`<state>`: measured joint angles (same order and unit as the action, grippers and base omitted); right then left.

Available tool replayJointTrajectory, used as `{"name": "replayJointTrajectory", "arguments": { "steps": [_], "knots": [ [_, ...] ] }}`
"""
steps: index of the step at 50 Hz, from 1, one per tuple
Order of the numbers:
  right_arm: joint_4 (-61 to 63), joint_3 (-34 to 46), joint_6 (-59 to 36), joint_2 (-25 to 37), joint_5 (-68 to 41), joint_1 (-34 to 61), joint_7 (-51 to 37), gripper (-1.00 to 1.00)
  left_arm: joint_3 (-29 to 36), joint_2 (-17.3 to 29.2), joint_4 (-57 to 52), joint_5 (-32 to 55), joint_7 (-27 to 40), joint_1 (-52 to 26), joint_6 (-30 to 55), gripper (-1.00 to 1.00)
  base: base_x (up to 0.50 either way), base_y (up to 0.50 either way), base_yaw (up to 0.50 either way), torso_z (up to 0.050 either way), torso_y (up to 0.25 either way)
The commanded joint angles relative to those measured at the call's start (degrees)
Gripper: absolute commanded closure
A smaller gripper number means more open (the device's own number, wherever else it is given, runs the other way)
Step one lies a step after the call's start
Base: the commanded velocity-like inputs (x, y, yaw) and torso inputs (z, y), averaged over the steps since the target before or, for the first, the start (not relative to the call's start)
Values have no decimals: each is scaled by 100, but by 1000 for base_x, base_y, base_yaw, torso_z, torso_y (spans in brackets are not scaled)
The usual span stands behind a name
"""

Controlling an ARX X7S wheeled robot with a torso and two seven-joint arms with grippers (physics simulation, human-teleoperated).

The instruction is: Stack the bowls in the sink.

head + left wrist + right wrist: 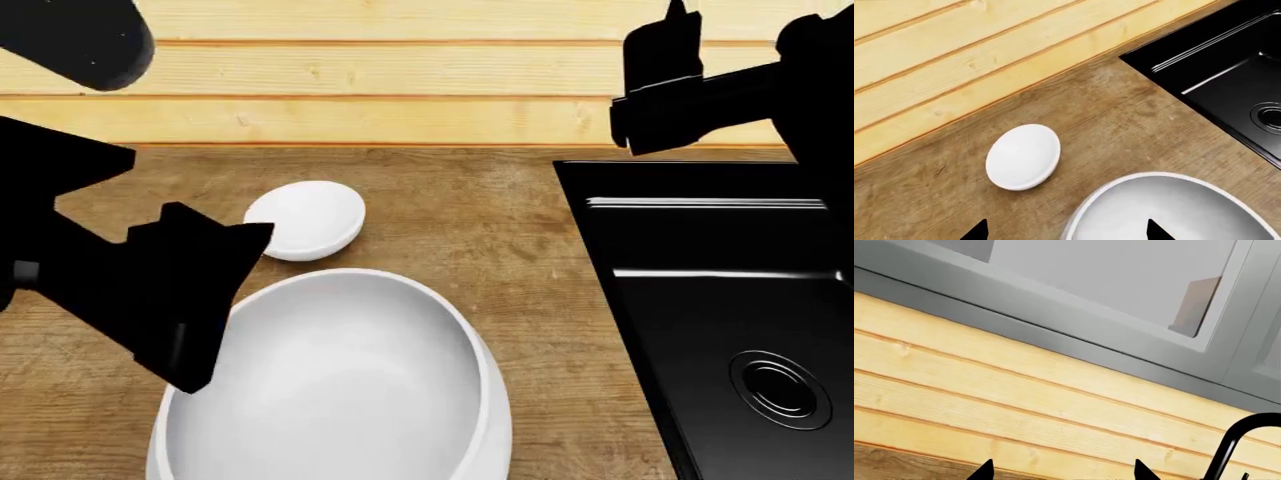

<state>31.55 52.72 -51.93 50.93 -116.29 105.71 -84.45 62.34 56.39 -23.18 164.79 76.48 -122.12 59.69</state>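
Note:
The large white bowl (334,390) stands upright on the wooden counter (494,230), left of the black sink (721,300). The small white bowl (307,220) lies just behind it and looks upright. My left gripper (200,290) hovers open over the large bowl's left rim. In the left wrist view, my left gripper (1067,232) has one fingertip over the large bowl (1174,207) and the other over bare counter, with the small bowl (1023,156) ahead of it. My right gripper (661,75) is raised high behind the sink, open and empty (1063,472).
A light wood-plank wall (400,70) runs along the back of the counter. The sink basin has a round ringed drain (781,388). The black faucet (1234,445) rises beside my right gripper. Grey cabinets (1121,295) hang above the wall.

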Motion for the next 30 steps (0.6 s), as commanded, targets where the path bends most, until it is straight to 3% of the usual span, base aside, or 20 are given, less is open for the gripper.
{"name": "replayJointTrajectory", "arguments": {
  "steps": [1,30],
  "knots": [
    [40,64,20,50,69,-78,54,-100,200,7,-174,-4,-176,395,-118,-100,0,0,0,0,0],
    [102,146,63,150,207,-190,174,-100,1091,-243,157,175,174,522,347,-100,0,0,0,0,0]
  ]
}}
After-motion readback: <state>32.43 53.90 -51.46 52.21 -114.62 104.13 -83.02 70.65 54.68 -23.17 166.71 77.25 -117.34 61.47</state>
